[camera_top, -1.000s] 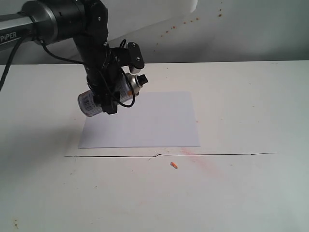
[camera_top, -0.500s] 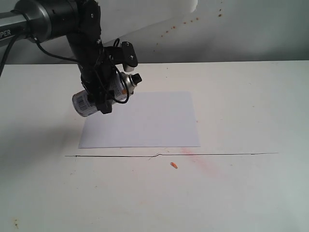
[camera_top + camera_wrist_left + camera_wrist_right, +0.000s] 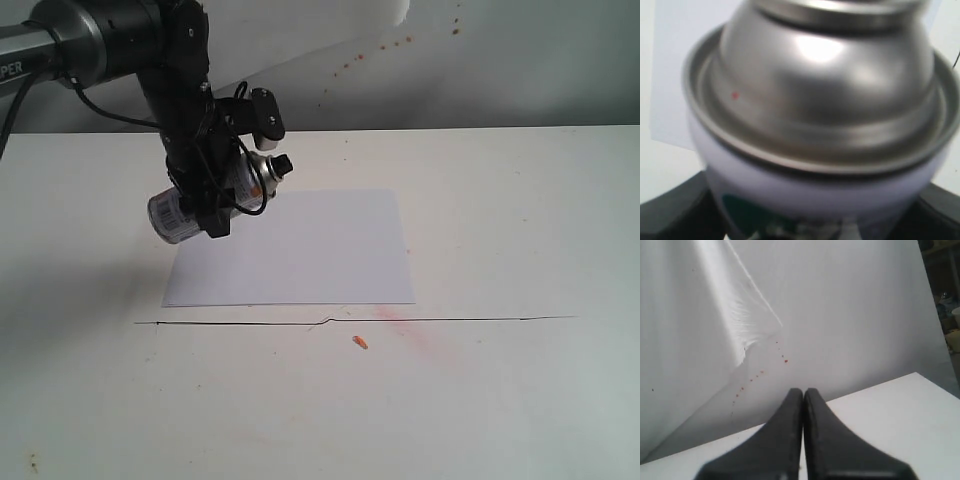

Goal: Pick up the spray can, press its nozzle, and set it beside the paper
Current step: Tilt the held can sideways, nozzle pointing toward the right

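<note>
Holding: we find the left arm's black two-finger gripper (image 3: 215,195) clamped across the body of the small silver aerosol spray can with the white-and-blue label (image 3: 175,212). The jaws stand partway apart and the can fills them.
Can position: in the gripper, lifted clear of the off-white tabletop (image 3: 500,220).
Long axis: tilted close to level. The base sticks out on one side of the fingers, and the silver dome with the small black push-button nozzle (image 3: 281,165) on the other.
Paper from tool: the plain white rectangular sheet of paper (image 3: 300,250) lies flat below the gripper and runs off toward the nozzle end.
Nozzle: we see nothing pressing on it.
Right gripper (image 3: 803,405): jaws shut together and empty, seen only in its own wrist view.
Nearer arm: the left, in our judgement.
Coming move: we judge that set-down calls for righting the can over bare table on its base side, off the sheet's edge.
</note>
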### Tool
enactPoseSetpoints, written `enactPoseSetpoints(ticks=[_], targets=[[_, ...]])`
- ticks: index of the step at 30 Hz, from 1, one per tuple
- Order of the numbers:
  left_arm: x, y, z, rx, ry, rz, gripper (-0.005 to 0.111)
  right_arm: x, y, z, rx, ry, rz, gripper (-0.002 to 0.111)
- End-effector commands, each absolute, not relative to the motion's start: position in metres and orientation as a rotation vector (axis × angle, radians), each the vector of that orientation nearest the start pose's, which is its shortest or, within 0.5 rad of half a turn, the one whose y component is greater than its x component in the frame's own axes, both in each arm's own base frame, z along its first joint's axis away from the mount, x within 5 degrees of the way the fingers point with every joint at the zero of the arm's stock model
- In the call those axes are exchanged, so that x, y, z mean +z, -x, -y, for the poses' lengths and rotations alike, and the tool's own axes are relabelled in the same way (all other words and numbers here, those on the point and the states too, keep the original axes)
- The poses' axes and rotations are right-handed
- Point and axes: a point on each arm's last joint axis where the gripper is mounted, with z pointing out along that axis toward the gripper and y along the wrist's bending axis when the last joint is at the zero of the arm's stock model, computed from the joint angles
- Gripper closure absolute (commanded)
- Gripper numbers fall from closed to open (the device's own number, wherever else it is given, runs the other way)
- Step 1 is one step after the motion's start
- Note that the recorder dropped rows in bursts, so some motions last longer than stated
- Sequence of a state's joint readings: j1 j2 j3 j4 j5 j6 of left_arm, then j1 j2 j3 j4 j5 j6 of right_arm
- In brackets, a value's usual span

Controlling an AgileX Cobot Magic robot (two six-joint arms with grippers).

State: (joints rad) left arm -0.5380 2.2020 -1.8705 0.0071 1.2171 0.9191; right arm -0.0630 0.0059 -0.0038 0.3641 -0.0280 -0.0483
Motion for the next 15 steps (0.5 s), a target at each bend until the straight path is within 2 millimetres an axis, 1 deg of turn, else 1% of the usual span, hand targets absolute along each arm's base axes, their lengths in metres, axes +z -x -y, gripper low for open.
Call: enactPoseSetpoints(ticks=[1,3,5,7,9,11,13,15], targets=[[0.208,-0.393,0.233,0.052,-2.011,-2.244,0.107,0.225,-0.054,0.008,0.181,-0.309,-1.316,0.108],[0.208,-0.393,0.233,0.053,-2.046,-2.212,0.107,0.228,-0.053,0.010,0.197,-0.330,-1.278,0.108],[0.208,-0.393,0.233,0.054,-2.087,-2.170,0.107,0.223,-0.054,0.008,0.249,-0.356,-1.329,0.108],[0.208,-0.395,0.234,0.064,-2.081,-2.142,0.107,0.217,-0.055,0.005,0.311,-0.393,-1.394,0.108],[0.209,-0.395,0.235,0.066,-2.077,-2.138,0.107,0.217,-0.055,0.005,0.331,-0.405,-1.407,0.108],[0.209,-0.395,0.235,0.066,-2.075,-2.137,0.107,0.239,-0.051,0.004,0.326,-0.372,-1.358,0.108],[0.209,-0.396,0.235,0.068,-2.073,-2.134,0.107,0.267,-0.045,0.003,0.300,-0.323,-1.302,0.108],[0.209,-0.396,0.235,0.067,-2.073,-2.134,0.107,0.291,-0.052,0.003,0.276,-0.304,-1.346,0.108]])
